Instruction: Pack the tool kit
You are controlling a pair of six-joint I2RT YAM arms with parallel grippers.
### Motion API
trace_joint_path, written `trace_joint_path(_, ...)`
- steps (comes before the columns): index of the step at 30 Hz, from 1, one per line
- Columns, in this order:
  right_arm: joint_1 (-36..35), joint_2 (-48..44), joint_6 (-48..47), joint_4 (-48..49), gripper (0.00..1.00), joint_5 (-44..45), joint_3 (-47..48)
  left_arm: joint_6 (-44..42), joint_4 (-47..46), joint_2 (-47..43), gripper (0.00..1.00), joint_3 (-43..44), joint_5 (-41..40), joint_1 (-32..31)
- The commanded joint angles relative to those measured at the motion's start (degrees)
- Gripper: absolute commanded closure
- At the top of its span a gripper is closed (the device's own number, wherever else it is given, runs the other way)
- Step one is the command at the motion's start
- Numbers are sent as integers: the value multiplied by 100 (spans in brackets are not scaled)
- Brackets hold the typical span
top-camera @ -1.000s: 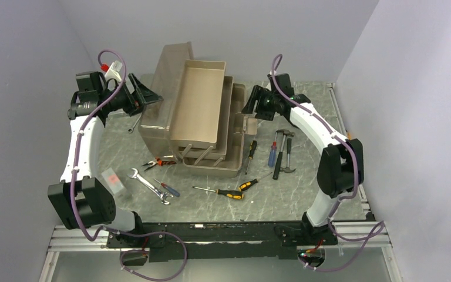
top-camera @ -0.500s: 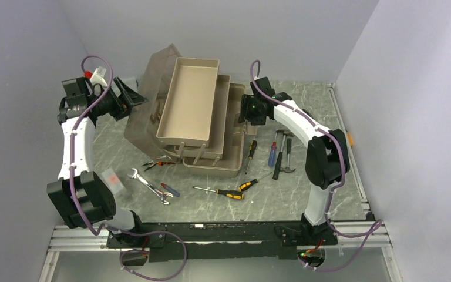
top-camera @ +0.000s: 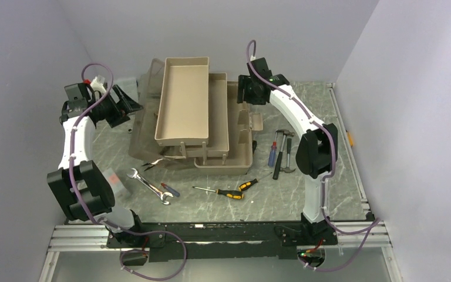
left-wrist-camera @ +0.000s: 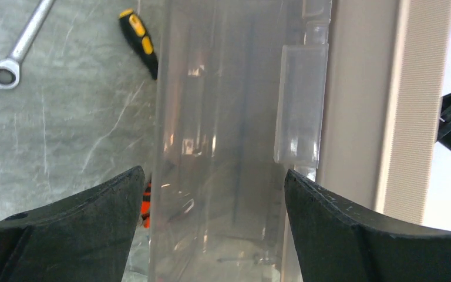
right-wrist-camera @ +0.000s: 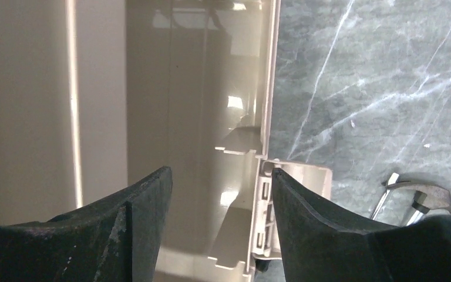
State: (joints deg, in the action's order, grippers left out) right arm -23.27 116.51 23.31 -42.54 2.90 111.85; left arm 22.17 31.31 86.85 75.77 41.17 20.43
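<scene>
On the back half of the table [top-camera: 211, 207] your toolbox [top-camera: 239, 157] sits open. Its trays [top-camera: 185, 100] are folded out in steps toward the left, and its smoky lid [top-camera: 142, 126] is tilted open on the left side. Your left gripper [left-wrist-camera: 213, 176] is at that lid with its fingers [left-wrist-camera: 76, 235] spread wide. From the wrist you see the clear plastic filling the gap between them, but you cannot tell whether either tip touches it. Your right gripper [right-wrist-camera: 220, 173] hangs over the box's right rim with its fingers [right-wrist-camera: 329, 229] also apart and nothing clamped. The tan inner wall lies between them, and the latch [right-wrist-camera: 268, 205] sits just inside the right tip. Most of the tools lie loose on the table. The hammers [top-camera: 279, 161] and a blue-handled screwdriver [top-camera: 272, 155] are just right of the box. Two yellow-and-black screwdrivers [top-camera: 230, 194] lie in front of it. The pliers [top-camera: 151, 165] lie by the lid's near edge, with a wrench [top-camera: 148, 184] a little nearer you.
</scene>
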Motion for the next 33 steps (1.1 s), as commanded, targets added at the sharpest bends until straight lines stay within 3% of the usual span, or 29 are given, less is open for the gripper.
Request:
trace_joint_path(1,82,373,-135,-288,36,31,275,-319,389,109,9,-199,-2,-164)
trace_joint_path(18,389,1053,-345,-55,52,-149,725,-82,106,874,10,-96,99,-165)
trace_joint_path(25,394,1160,-363,-140,49,-215,1050,63,233,1371,11,590,144,-178)
trace_joint_path(33,388,1005,-476,-432,39,-106,1488,27,518,922,9,898,-417,-37)
